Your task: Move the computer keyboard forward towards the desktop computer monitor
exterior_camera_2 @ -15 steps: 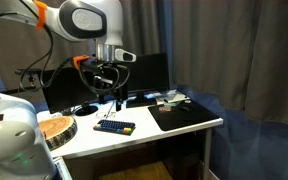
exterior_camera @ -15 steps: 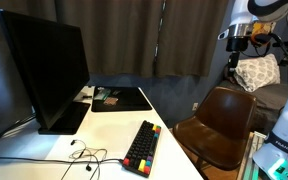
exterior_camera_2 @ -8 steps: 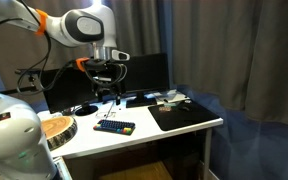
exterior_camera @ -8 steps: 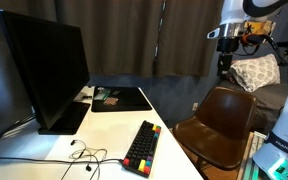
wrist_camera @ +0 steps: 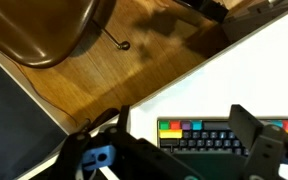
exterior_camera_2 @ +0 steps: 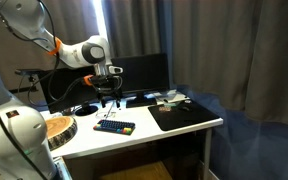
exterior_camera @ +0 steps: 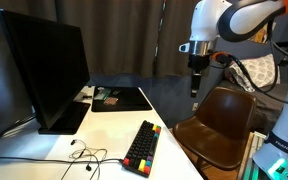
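The Franka arm enters from above with its wrist turned straight down. The gripper (exterior_camera_2: 108,100) hangs in the air over the white desk (exterior_camera: 114,125), clear of every surface. In the wrist view its jaws stand wide apart. The computer keyboard (exterior_camera: 141,147) lies flat near the desk's front edge, below the gripper and untouched. It is well apart from the desktop computer monitor (exterior_camera: 44,70), which stands at the back. A black desk mat (exterior_camera: 121,99) lies beside the monitor. A brown chair (exterior_camera: 222,115) stands off the desk edge.
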Motion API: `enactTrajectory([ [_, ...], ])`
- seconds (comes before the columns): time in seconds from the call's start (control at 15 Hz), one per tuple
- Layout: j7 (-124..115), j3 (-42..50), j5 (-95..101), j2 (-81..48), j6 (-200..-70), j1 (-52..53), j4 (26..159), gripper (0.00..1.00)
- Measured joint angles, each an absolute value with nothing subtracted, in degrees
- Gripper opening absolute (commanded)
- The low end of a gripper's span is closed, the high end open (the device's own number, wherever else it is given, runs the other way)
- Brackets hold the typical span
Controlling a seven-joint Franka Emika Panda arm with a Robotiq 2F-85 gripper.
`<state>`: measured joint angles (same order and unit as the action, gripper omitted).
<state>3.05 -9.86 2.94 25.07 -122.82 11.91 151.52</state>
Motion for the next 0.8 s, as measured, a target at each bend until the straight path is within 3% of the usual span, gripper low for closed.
enactTrajectory([
  [0.33, 1.00, -10.79, 2.34, 16.66, -130.96, 12.14, 151.83, 1.00],
  [0.8, 1.81, -10.76, 1.86, 15.46, -131.01, 12.14, 151.80, 1.00],
])
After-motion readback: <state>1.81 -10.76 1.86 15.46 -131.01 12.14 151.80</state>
